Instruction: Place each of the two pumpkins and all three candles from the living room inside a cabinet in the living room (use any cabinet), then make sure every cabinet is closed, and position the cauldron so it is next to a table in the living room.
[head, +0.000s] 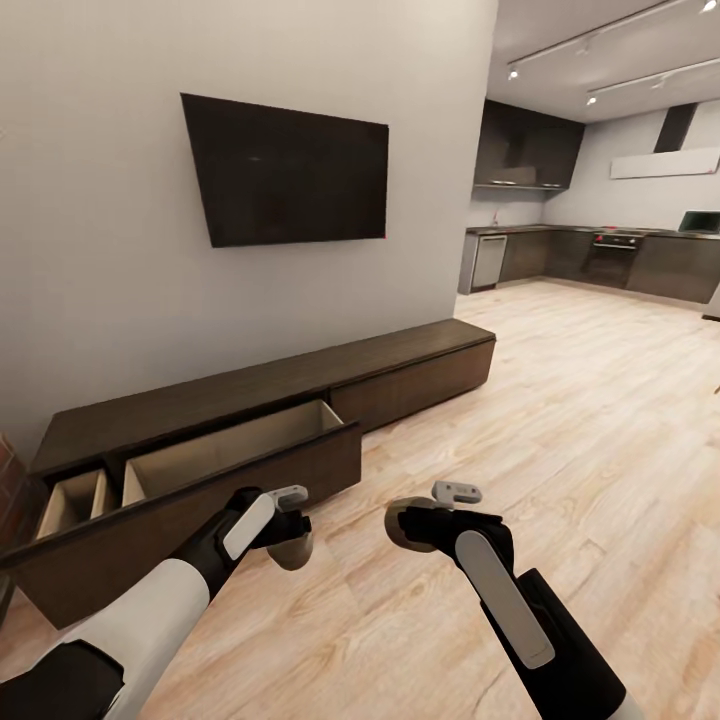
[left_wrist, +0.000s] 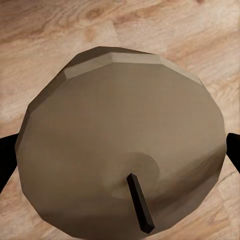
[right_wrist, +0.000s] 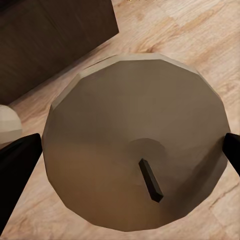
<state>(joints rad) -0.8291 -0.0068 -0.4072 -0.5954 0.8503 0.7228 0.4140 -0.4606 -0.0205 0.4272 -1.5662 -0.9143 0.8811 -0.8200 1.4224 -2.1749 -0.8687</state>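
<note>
Candle clamped in left claw, second candle clamped in right claw, cabinet drawer open.

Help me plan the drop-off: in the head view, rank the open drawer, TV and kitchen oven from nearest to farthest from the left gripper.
1. Open drawer, just beyond the left gripper.
2. TV, up on the wall.
3. Oven, far right in the kitchen.

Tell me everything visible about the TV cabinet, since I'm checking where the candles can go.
The cabinet is a long, low, dark brown wooden unit standing on the pale wood floor against the grey wall, below the wall-mounted TV. Its fronts have no handles. One wide drawer at its near end is pulled open, showing pale beige, empty-looking insides; the farther fronts look shut. Nothing rests on its top.
</note>
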